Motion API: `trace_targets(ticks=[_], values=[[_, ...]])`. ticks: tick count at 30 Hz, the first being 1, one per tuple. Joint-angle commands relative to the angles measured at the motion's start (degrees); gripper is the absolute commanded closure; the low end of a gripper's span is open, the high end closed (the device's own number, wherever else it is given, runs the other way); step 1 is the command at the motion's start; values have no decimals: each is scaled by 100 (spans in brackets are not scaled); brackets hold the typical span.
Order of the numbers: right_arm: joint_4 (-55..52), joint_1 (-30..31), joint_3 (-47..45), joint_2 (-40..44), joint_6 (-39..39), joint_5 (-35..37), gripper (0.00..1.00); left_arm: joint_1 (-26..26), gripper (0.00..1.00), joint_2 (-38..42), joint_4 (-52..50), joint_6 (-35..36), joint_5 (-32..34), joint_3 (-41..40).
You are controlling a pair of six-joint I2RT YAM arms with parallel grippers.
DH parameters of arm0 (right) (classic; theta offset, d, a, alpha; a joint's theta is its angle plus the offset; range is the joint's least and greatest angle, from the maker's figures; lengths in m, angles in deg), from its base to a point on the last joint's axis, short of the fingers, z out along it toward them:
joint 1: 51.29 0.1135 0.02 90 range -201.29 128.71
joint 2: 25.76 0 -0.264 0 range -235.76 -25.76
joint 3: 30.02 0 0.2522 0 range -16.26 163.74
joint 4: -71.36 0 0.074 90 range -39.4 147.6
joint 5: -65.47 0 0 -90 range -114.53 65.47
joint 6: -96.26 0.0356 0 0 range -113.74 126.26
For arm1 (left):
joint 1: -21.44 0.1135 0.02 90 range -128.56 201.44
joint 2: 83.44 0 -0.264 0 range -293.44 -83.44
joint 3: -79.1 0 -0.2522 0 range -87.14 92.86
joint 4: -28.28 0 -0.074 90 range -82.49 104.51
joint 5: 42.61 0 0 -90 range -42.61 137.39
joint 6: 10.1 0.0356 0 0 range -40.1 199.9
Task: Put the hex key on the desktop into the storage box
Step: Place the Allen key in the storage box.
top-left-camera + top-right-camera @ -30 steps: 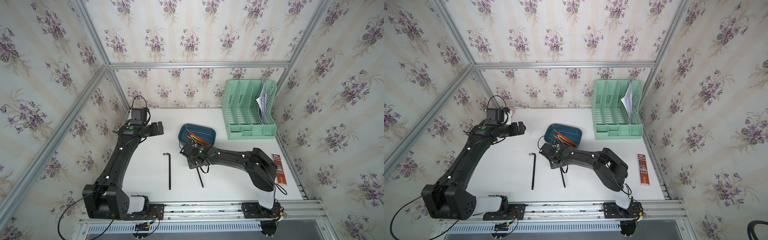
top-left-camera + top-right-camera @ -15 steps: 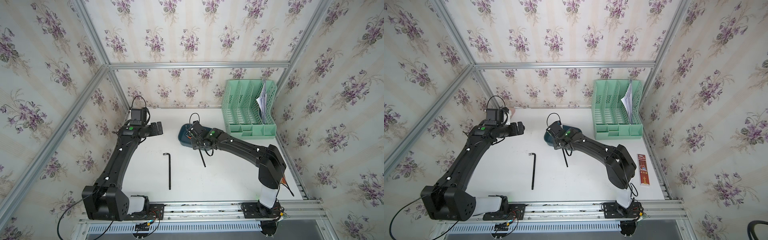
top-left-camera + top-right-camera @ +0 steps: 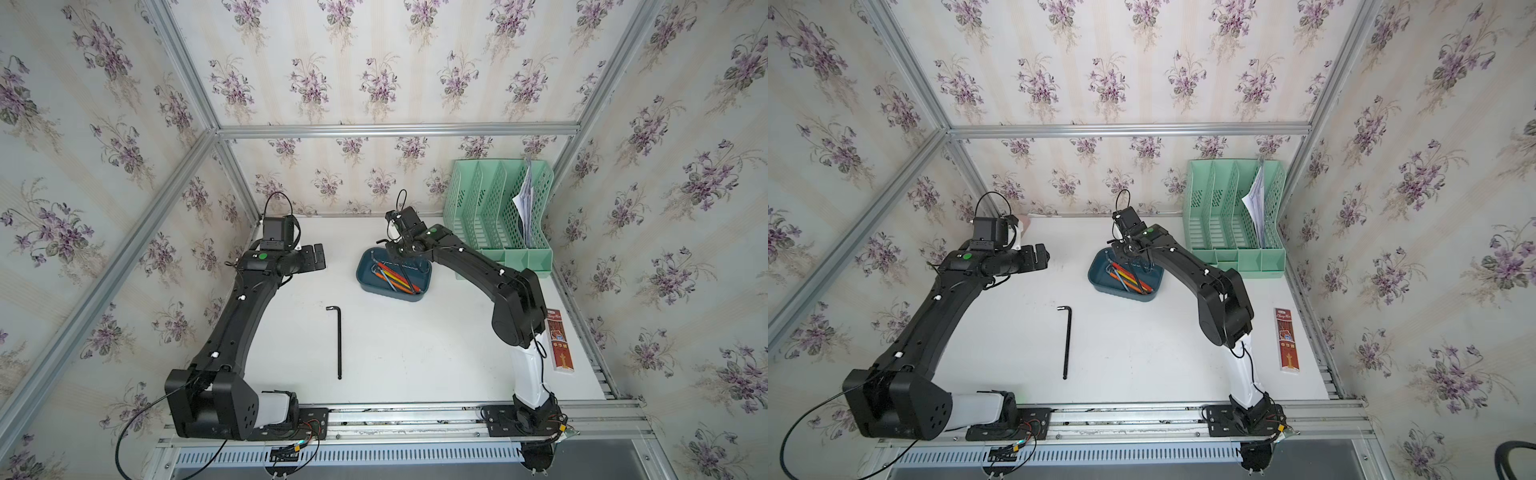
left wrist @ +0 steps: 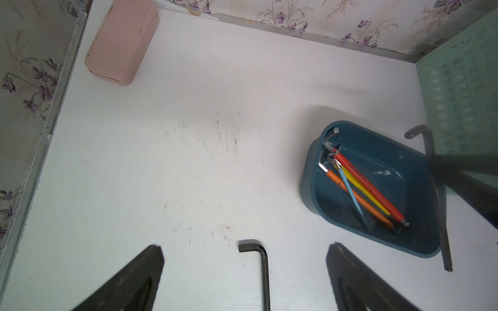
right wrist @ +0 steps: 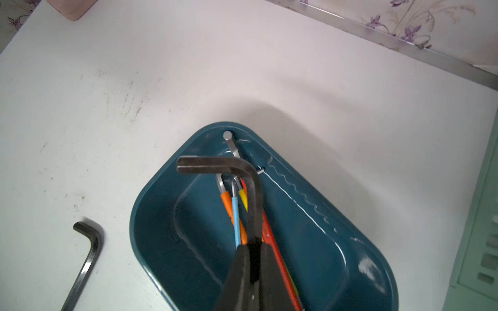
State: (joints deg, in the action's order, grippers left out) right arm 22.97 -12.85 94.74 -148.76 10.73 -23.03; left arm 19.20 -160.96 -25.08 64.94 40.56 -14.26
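Note:
My right gripper [image 5: 253, 246] is shut on the long shank of a black hex key [image 5: 252, 204] and holds it just above the teal storage box [image 5: 151, 242], over several coloured hex keys [image 5: 237, 215] lying inside. In both top views this gripper [image 3: 405, 249] [image 3: 1133, 249] hangs over the box's [image 3: 365, 270] far end. A second black hex key [image 3: 339, 340] [image 3: 1066, 340] lies flat on the white desktop [image 3: 415, 353], left of the box. My left gripper [image 4: 245, 245] [image 3: 316, 257] is open and empty, raised well above that key's [image 4: 262, 266] bent end.
A mint-green file rack [image 3: 494, 220] with papers stands at the back right, close behind the right arm. A pink case [image 4: 121, 40] sits in the back left corner. A long red packet [image 3: 561, 340] lies by the right rail.
My right arm has carried its hex key up from the middle of the table and back over the storage box. The left arm and the lying key have not moved.

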Motion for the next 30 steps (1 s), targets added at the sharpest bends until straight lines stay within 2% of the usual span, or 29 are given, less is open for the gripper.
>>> trace_targets(ticks=[1,7,21,23,27,30], values=[[-25,-63,362,-299,-624,-116,100,5,1,-27,64,37,15,23],[174,-90,471,-692,-1224,-65,100,5,1,-37,73,31,33,6],[145,-91,401,-1147,-1339,-66,100,4,1,-132,95,2,-95,40],[73,-91,401,-1160,-1275,-5,95,4,1,-128,93,-15,-110,27],[-42,-90,375,-1079,-1100,-15,73,4,1,-52,196,-48,-173,-62],[11,-82,244,-793,-959,-26,64,4,1,-33,224,-58,-191,-67]])
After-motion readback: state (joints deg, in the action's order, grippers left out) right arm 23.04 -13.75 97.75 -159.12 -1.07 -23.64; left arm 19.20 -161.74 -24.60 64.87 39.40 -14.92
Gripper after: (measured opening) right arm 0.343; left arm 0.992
